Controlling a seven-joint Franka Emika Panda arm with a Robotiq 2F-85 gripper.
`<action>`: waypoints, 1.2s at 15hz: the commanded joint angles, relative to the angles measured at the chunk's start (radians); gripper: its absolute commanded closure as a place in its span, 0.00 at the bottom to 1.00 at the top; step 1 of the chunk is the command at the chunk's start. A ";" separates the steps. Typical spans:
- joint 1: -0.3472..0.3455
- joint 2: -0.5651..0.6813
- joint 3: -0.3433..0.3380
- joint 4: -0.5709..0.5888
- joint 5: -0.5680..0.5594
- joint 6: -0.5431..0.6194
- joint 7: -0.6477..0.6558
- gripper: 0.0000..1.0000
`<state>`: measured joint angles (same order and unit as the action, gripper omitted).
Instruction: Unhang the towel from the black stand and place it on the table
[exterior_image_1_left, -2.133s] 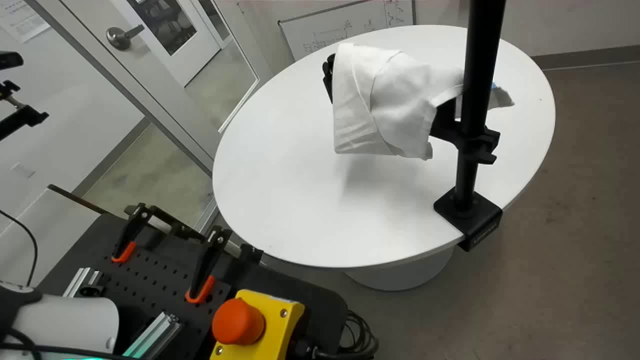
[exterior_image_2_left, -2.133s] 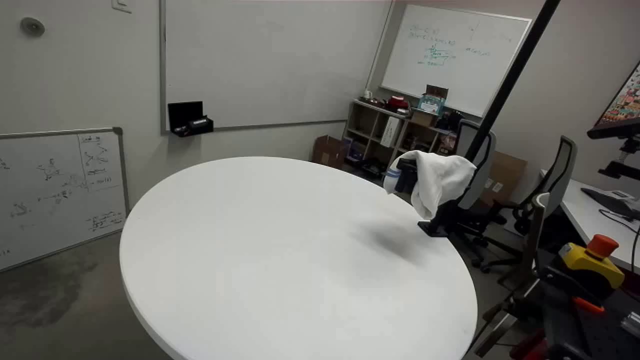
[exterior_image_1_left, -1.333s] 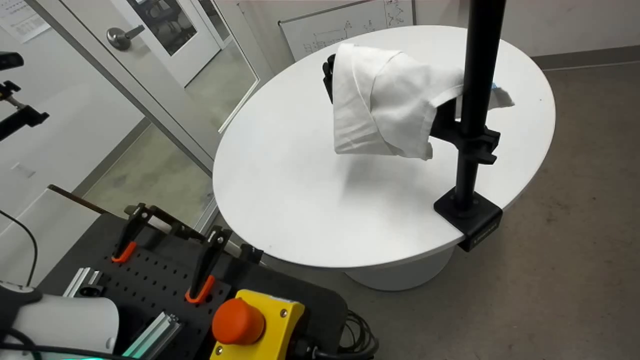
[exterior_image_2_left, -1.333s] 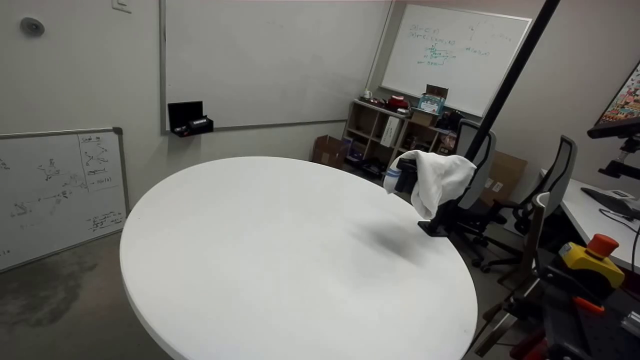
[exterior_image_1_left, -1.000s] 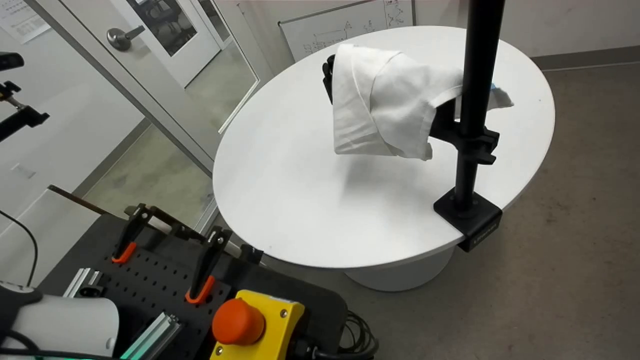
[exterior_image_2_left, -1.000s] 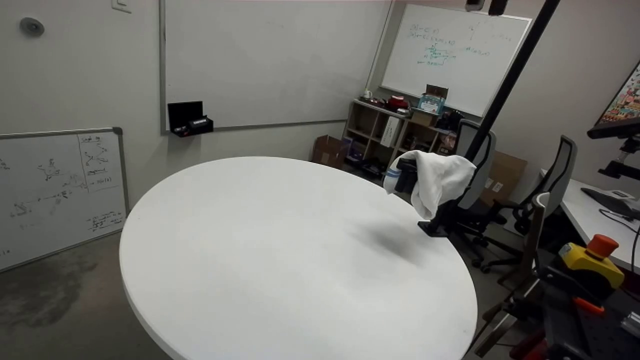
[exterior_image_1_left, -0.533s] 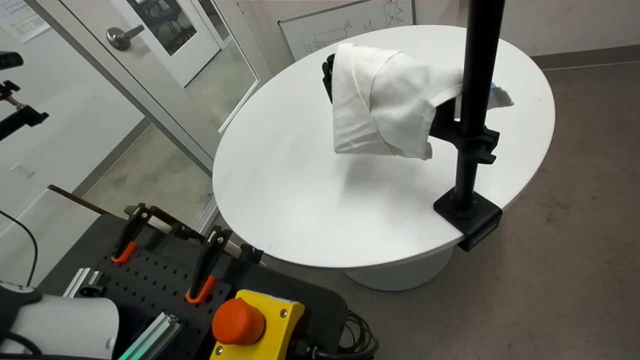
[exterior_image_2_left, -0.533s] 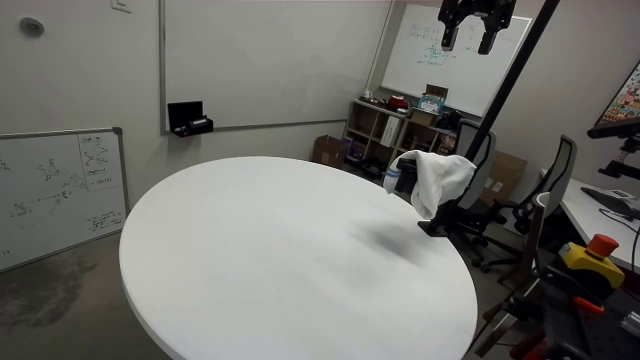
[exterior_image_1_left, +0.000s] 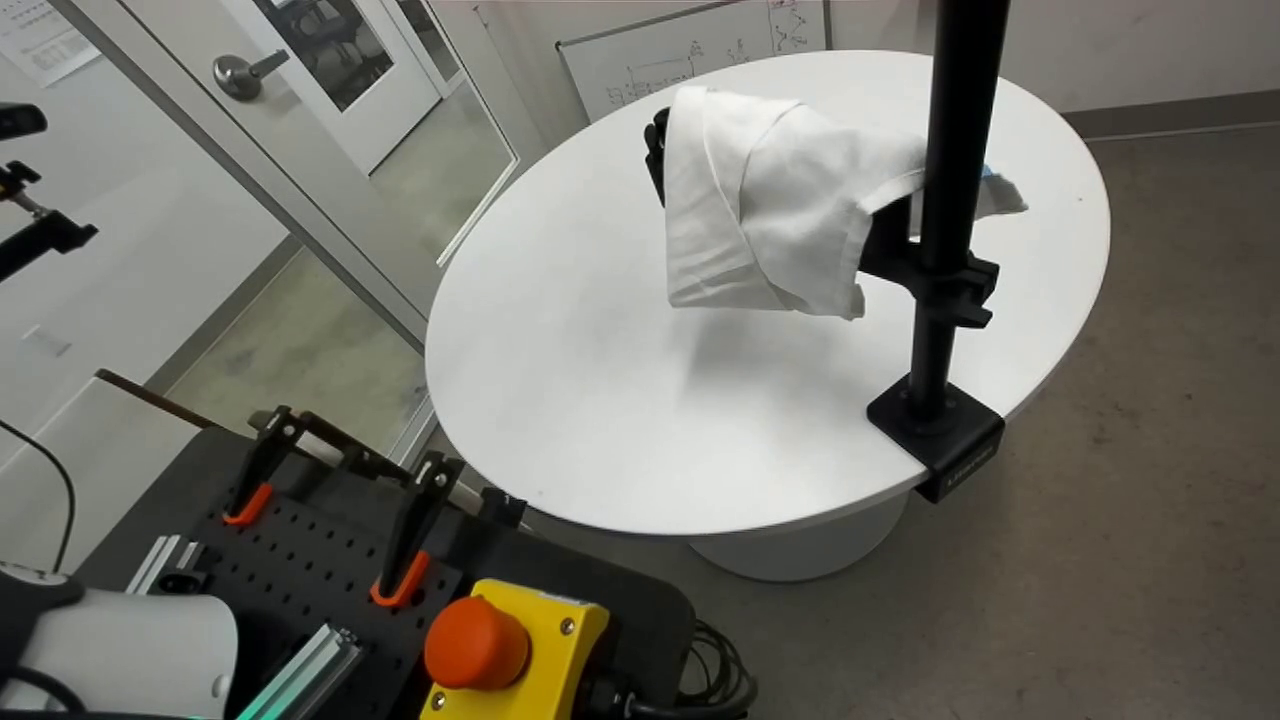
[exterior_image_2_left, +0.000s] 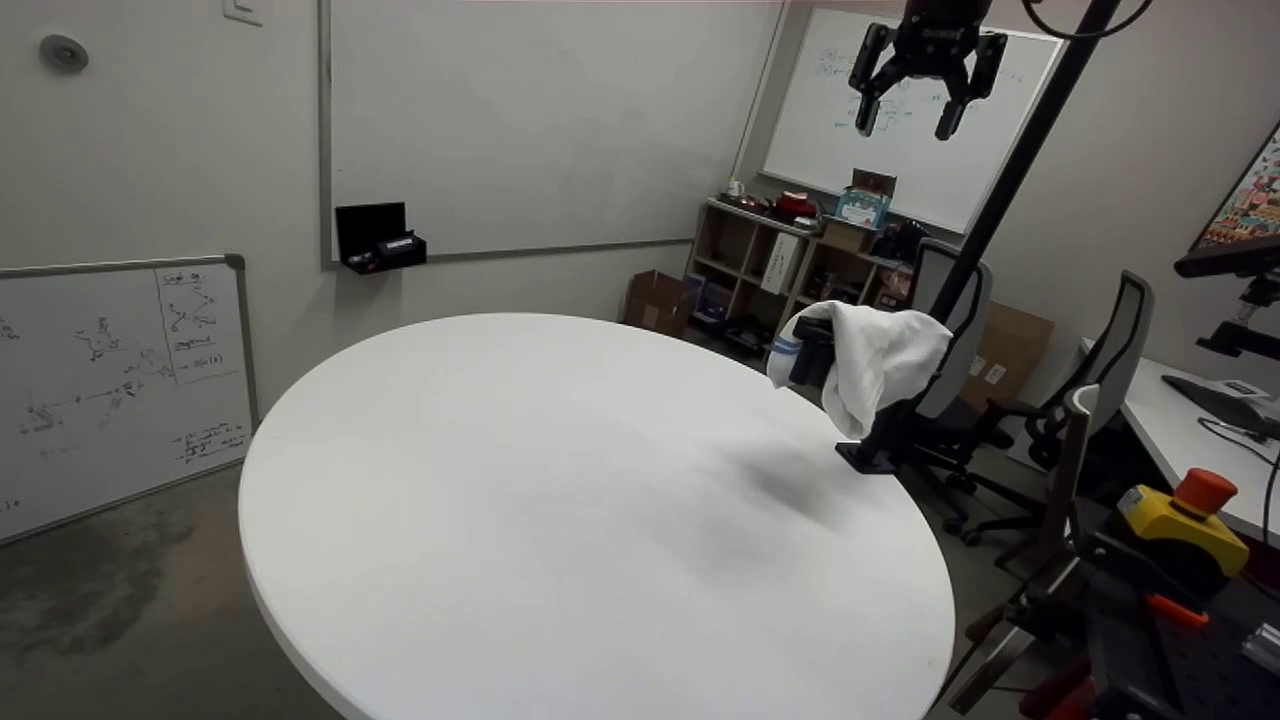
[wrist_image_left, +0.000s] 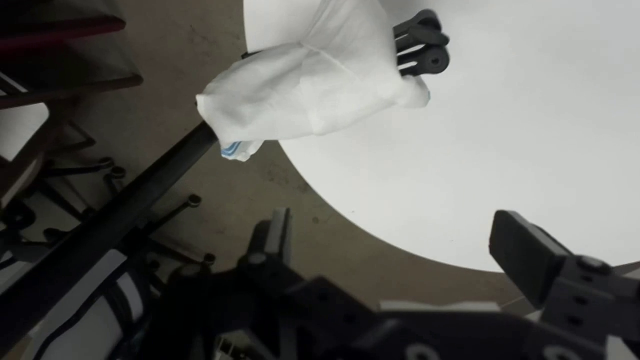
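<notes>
A white towel with blue stripes hangs over the arm of the black stand, above the table; the towel shows in both exterior views (exterior_image_1_left: 780, 205) (exterior_image_2_left: 885, 360) and in the wrist view (wrist_image_left: 310, 90). The black stand (exterior_image_1_left: 955, 130) (exterior_image_2_left: 1030, 150) is clamped at the edge of the round white table (exterior_image_1_left: 560, 390) (exterior_image_2_left: 560, 520). Its black end (wrist_image_left: 425, 50) sticks out from under the towel. My gripper (exterior_image_2_left: 906, 130) is open and empty, high above the towel and apart from it. In the wrist view the two fingers (wrist_image_left: 392, 220) are spread wide with nothing between them.
The stand's tall pole (wrist_image_left: 165, 170) rises close to the gripper. A dark bench with clamps (exterior_image_1_left: 400, 530) and a yellow emergency stop box with red button (exterior_image_1_left: 530, 650) stands beside the table. Office chairs (exterior_image_2_left: 1110, 350) and shelves (exterior_image_2_left: 750, 250) are beyond the table.
My gripper has come into an exterior view from the top edge and moved down, open throughout. The towel, stand and table have not moved.
</notes>
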<state>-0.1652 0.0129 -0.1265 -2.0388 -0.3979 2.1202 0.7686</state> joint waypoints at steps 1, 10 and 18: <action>-0.009 0.059 -0.037 0.029 -0.114 0.008 0.138 0.00; -0.012 0.112 -0.096 0.004 -0.083 0.012 0.252 0.00; -0.020 0.135 -0.094 0.018 0.010 0.005 0.217 0.00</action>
<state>-0.1832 0.1297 -0.2143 -2.0330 -0.4494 2.1279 1.0171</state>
